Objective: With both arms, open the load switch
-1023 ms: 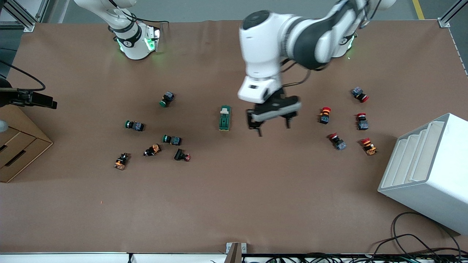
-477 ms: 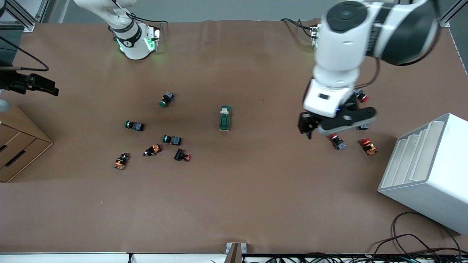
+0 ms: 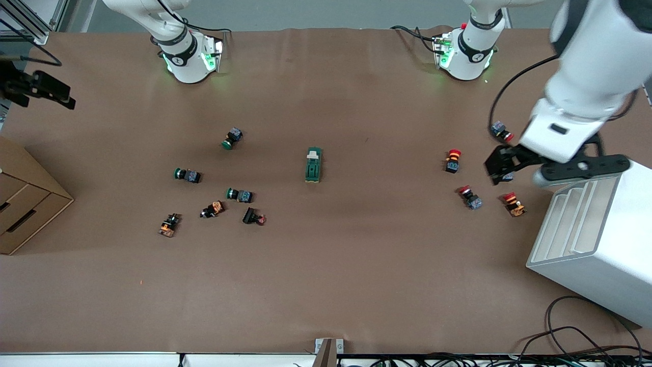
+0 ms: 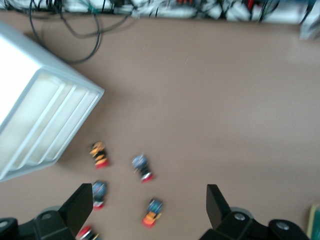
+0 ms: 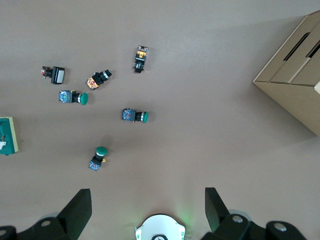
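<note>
The load switch [image 3: 313,164], a dark-green block with a white piece at one end, lies alone at mid-table. It also shows at the edge of the right wrist view [image 5: 7,135]. My left gripper [image 3: 504,168] hangs over the red push buttons beside the white rack, well away from the switch. It is open [image 4: 150,192] with nothing between the fingers. My right gripper [image 5: 147,197] is held high over the table in front of its own base [image 5: 160,230]. It is open and empty too, and shows as a black shape [image 3: 38,87] at the edge of the front view.
Several red push buttons [image 3: 453,160] lie scattered toward the left arm's end. Green ones [image 3: 232,138] and orange ones [image 3: 169,225] lie toward the right arm's end. A white slotted rack [image 3: 596,239] and a cardboard box [image 3: 25,204] stand at the table's ends. Cables [image 3: 586,336] lie by the rack.
The left arm swung away from beside the load switch to above the red buttons by the rack. The right gripper drifted toward the robots' edge. The switch stayed put.
</note>
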Robot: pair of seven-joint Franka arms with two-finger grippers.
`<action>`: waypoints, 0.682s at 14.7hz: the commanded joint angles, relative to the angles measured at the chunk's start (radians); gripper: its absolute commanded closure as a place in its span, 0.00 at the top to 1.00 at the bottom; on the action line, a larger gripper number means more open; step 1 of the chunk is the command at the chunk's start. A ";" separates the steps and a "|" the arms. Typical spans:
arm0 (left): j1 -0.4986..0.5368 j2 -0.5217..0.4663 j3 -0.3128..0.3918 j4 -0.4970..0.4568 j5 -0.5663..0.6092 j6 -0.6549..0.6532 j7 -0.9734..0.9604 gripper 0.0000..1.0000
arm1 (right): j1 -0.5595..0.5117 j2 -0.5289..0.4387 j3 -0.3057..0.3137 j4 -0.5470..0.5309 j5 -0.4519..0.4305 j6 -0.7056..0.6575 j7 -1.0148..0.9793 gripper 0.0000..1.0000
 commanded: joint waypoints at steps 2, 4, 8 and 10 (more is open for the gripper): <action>0.022 -0.147 0.065 -0.149 -0.050 -0.073 0.170 1.00 | -0.047 -0.038 0.057 -0.063 -0.012 0.050 -0.008 1.00; 0.042 -0.230 0.128 -0.236 -0.131 -0.073 0.284 1.00 | -0.061 -0.040 0.084 -0.063 -0.012 0.053 -0.008 1.00; 0.021 -0.337 0.197 -0.323 -0.147 -0.108 0.381 1.00 | -0.061 -0.040 0.082 -0.061 -0.007 0.053 -0.006 1.00; 0.002 -0.340 0.200 -0.318 -0.147 -0.123 0.370 1.00 | -0.058 -0.040 0.077 -0.061 -0.004 0.051 -0.006 1.00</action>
